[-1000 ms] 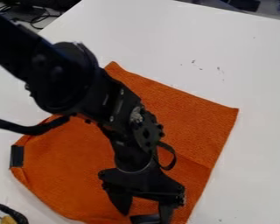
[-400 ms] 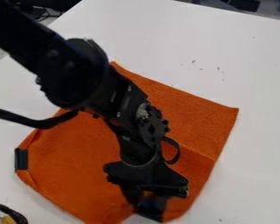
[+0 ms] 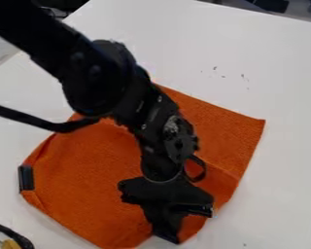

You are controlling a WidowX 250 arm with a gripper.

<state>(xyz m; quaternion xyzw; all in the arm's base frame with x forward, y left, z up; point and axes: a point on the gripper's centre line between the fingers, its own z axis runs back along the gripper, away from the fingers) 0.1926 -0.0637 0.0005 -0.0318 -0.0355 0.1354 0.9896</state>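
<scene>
From where I stand, the orange cloth [image 3: 87,180] lies spread out on the white bench [image 3: 281,78], right under the black arm [image 3: 99,80]. The claw [image 3: 167,234] is pinched tight on the cloth's near edge, right of the middle. The edge bends in there and makes a little notch. On the right side, a soft crease runs across the cloth, and the far right corner lies flat.

I think this cloth is light, so it would be easy to pick up. It looks soft and floppy, so it can't stand up by itself. If you pull one bit, that bit should come along and the rest will sag and wrinkle behind it. It looks a bit rough, so I don't think it is slippery, and it can't break if you squeeze it.

The edge is a good place to hold, or a corner, with a small bunch in the pinch. A tiny nip might slip out. The flat middle would be hard to grab. At the left edge there is a small dark block [image 3: 26,178] touching the cloth, and it may make that side stiffer or heavier.
</scene>
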